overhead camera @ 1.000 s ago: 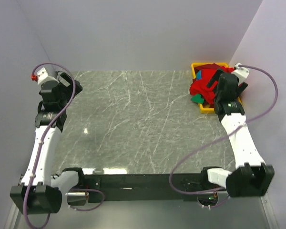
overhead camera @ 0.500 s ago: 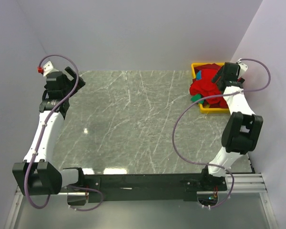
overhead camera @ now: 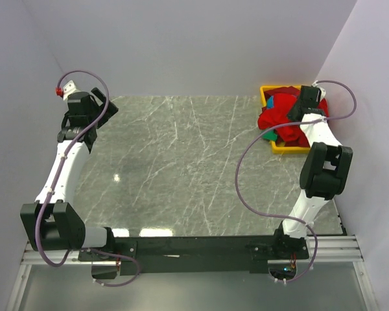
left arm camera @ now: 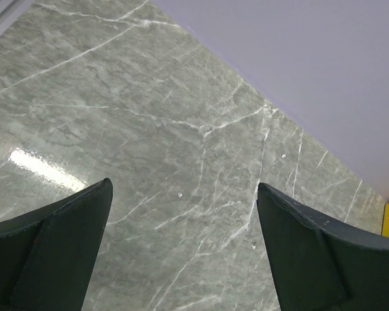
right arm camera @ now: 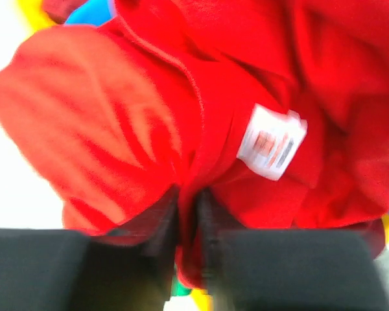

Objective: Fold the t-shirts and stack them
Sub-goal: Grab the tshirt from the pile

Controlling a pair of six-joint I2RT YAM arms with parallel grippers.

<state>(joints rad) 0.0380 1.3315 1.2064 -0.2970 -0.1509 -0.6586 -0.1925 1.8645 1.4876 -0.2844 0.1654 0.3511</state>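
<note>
A heap of t-shirts fills the yellow bin (overhead camera: pixel 290 148) at the table's far right. The bright red t-shirt (overhead camera: pixel 277 116) lies on top; a teal-blue one (overhead camera: pixel 268 135) peeks out at the bin's left edge. In the right wrist view the red t-shirt (right arm camera: pixel 149 110) fills the frame, its white tag (right arm camera: pixel 272 141) showing. My right gripper (right arm camera: pixel 188 207) is shut on a fold of that red cloth, down in the bin (overhead camera: pixel 297 115). My left gripper (left arm camera: pixel 181 201) hangs open over bare marble at the far left (overhead camera: pixel 84 111), nothing between its fingers.
The grey marble table (overhead camera: pixel 181 162) spreads between the two arms. Purple-grey walls close in behind and on both sides. The bin stands against the right wall. A black rail runs along the near edge.
My right gripper has dropped into the bin and closed on the red t-shirt. The right arm folded up closer to the bin. The left arm shifted slightly at the far left.
</note>
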